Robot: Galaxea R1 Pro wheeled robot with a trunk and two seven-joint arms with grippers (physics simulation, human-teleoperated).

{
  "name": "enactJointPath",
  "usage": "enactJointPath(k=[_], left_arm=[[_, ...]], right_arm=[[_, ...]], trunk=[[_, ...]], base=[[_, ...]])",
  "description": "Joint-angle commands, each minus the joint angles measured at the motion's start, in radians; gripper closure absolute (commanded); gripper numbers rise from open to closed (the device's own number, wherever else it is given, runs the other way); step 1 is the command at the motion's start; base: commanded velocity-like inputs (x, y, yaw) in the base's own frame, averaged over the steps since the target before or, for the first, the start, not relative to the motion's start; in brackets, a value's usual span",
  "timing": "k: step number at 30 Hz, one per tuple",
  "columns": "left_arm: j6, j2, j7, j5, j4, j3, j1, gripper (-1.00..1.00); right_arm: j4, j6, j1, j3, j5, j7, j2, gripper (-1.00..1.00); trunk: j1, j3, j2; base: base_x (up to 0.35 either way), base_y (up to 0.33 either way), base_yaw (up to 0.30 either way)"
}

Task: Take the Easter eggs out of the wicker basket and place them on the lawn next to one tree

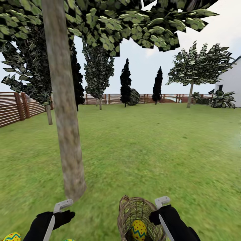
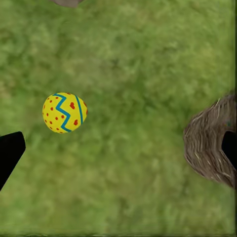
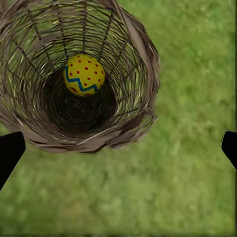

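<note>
Lawn, wicker basket holding one egg, both hands released, empty.

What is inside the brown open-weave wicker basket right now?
One yellow egg with red dots and a blue zigzag lies deep inside the wicker basket. Its dark bottom beneath the egg can't be made out.

head camera forward over lawn, wrist cameras straight down, sharing basket

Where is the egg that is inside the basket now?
In the head view, the egg lies deep inside the wicker basket, beside the right gripper.
</note>
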Motion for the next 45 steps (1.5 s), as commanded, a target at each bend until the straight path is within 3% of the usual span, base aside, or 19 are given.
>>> enactJointPath(k=[1,11,12,13,16,30,45], left_arm=[[0.005,-0.001,-0.007,-0.005,-0.001,0.003,-0.001,-1.00],[0.002,-0.014,-0.007,-0.042,-0.001,0.003,-0.001,-1.00],[0.002,-0.019,-0.007,-0.053,-0.001,0.003,-0.001,-1.00],[0.001,-0.027,-0.007,-0.093,-0.001,0.003,-0.001,-1.00],[0.001,-0.038,-0.007,-0.114,-0.001,0.004,-0.001,-1.00],[-0.011,-0.041,-0.007,-0.118,0.032,0.004,-0.001,-1.00],[-0.011,-0.053,-0.007,-0.119,0.069,0.001,-0.001,-1.00]], right_arm=[[-0.001,0.005,-0.001,0.003,0.001,-0.004,0.000,-1.00],[-0.001,0.003,-0.001,0.001,0.001,-0.003,-0.001,-1.00],[-0.001,0.004,-0.001,0.002,0.001,-0.003,-0.001,-1.00],[-0.001,0.005,-0.001,0.004,0.002,-0.004,0.000,-1.00],[-0.001,0.005,-0.001,0.004,0.002,-0.004,0.000,-1.00],[-0.001,0.005,-0.001,0.004,0.002,-0.004,0.001,-1.00],[-0.002,0.004,-0.001,0.005,0.000,-0.001,0.001,-1.00]], trunk=[[-0.001,-0.001,-0.001],[-0.001,-0.001,-0.001],[-0.001,-0.001,-0.001],[-0.001,-0.001,-0.001],[-0.001,0.000,-0.001],[-0.001,0.004,-0.001],[-0.001,0.005,-0.001]], base=[[-0.284,-0.209,0.000],[-0.268,-0.218,0.000],[-0.076,-0.306,0.000],[-0.020,-0.329,0.000],[-0.007,-0.335,0.000],[0.058,-0.337,0.000],[0.213,-0.258,0.000]])
